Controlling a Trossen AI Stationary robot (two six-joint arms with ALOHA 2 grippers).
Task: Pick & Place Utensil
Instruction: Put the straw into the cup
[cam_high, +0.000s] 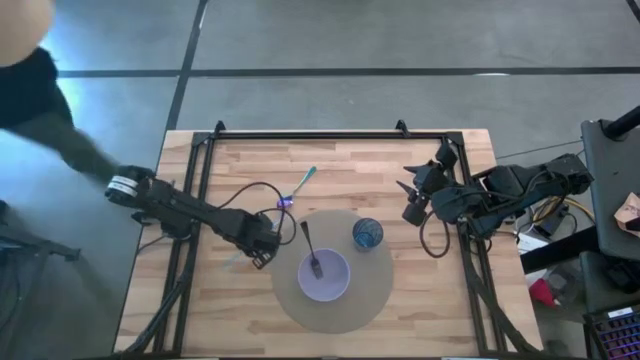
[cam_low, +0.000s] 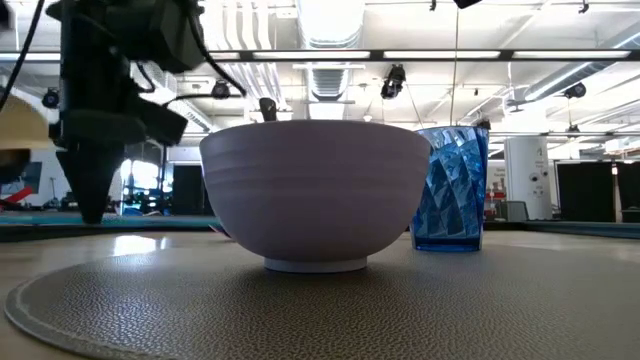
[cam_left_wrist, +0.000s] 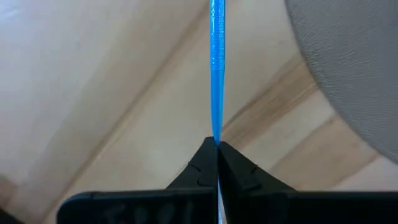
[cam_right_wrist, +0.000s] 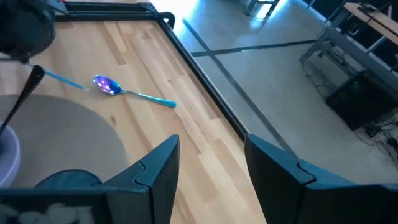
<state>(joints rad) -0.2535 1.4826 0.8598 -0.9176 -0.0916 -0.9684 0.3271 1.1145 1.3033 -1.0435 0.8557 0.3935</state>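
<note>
1. Utensil (cam_left_wrist: 216, 68): thin blue handle held a little above the table (cam_high: 400, 160), just beside the grey mat (cam_high: 375, 290).
2. Left end effector (cam_left_wrist: 217, 149): clamped partway along the handle.
3. Right end effector (cam_right_wrist: 211, 165): partly open, holding nothing, waiting well apart.
4. Advice: lift straight, slowly; the grip may pivot.

From overhead we look straight down on the whole bench (cam_high: 400, 170). At bench height we face level into the room, close against the bowl (cam_low: 315, 190) and blue cup (cam_low: 452, 188), both also seen from above. Each wrist camera looks closely along its own claw toward the wood.
</note>
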